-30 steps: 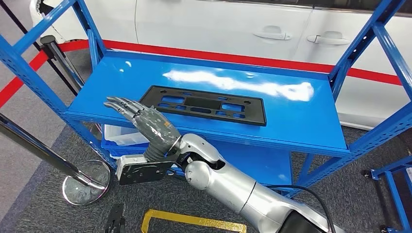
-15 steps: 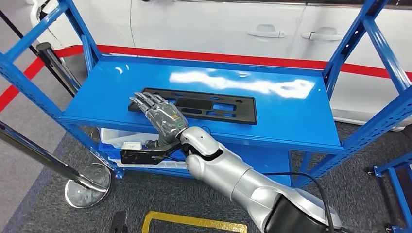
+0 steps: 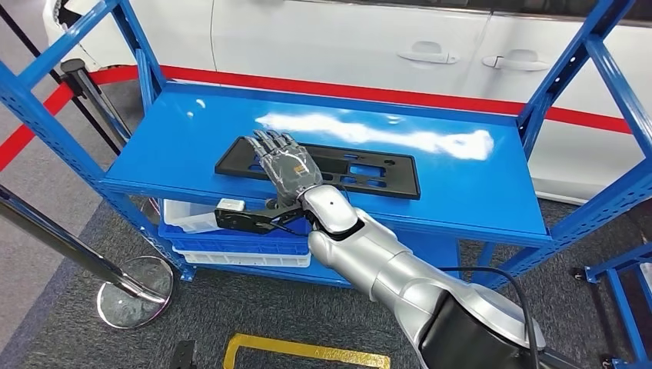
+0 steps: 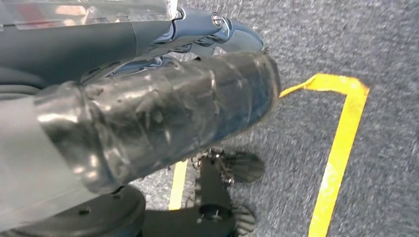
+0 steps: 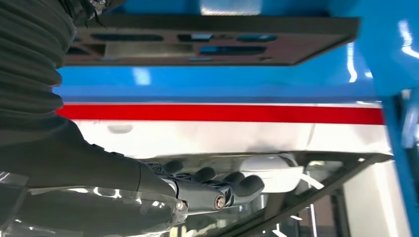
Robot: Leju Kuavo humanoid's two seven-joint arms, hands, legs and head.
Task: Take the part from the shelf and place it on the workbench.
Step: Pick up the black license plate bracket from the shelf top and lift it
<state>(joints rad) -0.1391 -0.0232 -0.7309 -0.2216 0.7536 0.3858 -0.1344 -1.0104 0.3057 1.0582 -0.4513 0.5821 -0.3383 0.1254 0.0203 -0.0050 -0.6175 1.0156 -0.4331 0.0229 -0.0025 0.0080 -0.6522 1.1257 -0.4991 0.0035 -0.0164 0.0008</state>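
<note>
A flat black plastic part (image 3: 361,173) with several cut-outs lies lengthwise on the blue shelf's top board (image 3: 461,192). My right hand (image 3: 286,165) reaches in over the shelf's front edge and lies flat above the part's left half, fingers stretched out and apart, holding nothing. Whether it touches the part I cannot tell. In the right wrist view the part (image 5: 207,42) shows higher in the picture than the straight dark fingers (image 5: 212,192). My left hand (image 4: 163,108) hangs over the carpet with nothing in it.
Blue uprights (image 3: 46,115) frame the shelf at both ends. A white bin (image 3: 188,215) sits on the lower board. A chrome barrier post (image 3: 69,246) with a round base (image 3: 134,300) stands at the left. A white car (image 3: 346,38) is behind, yellow floor tape (image 3: 307,354) in front.
My right hand has travelled from the shelf's front left edge to the right and forward, and now lies over the part's left half. The part has not moved.
</note>
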